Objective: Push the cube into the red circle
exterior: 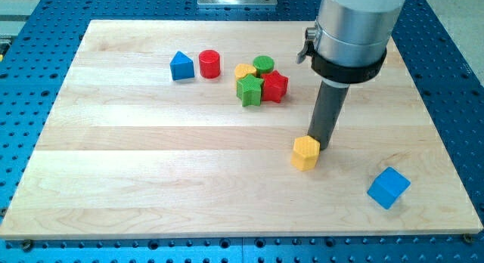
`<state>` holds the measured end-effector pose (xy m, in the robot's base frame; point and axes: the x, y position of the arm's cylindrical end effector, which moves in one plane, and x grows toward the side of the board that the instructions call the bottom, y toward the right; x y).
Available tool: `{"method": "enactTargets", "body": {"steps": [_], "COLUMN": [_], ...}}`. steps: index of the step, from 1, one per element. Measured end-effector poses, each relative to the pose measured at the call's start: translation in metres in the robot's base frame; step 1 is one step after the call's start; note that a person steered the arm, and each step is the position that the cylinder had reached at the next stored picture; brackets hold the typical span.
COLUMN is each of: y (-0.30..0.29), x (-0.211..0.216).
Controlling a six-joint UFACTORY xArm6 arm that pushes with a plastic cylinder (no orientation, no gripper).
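Note:
The blue cube (pixel 389 187) lies near the board's lower right corner. The red circle, a short red cylinder (pixel 209 63), stands at the upper middle left of the board. My tip (pixel 323 146) comes down just right of and behind a yellow hexagon block (pixel 305 153), touching or nearly touching it. The tip is up and left of the blue cube, well apart from it, and far right of and below the red cylinder.
A blue triangular block (pixel 181 66) sits left of the red cylinder. A cluster right of it holds a yellow block (pixel 244 70), a green cylinder (pixel 263 65), a green star (pixel 249 89) and a red star (pixel 274 86). The wooden board (pixel 151 165) lies on a blue perforated table.

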<state>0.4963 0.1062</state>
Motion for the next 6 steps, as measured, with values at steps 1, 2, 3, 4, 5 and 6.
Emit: {"method": "enactTargets", "body": {"steps": [1, 2, 3, 4, 5, 6], "y": [-0.064, -0.068, -0.007, 0.018, -0.041, -0.140], "x": [-0.010, 0.005, 0.019, 0.019, 0.012, 0.008]}}
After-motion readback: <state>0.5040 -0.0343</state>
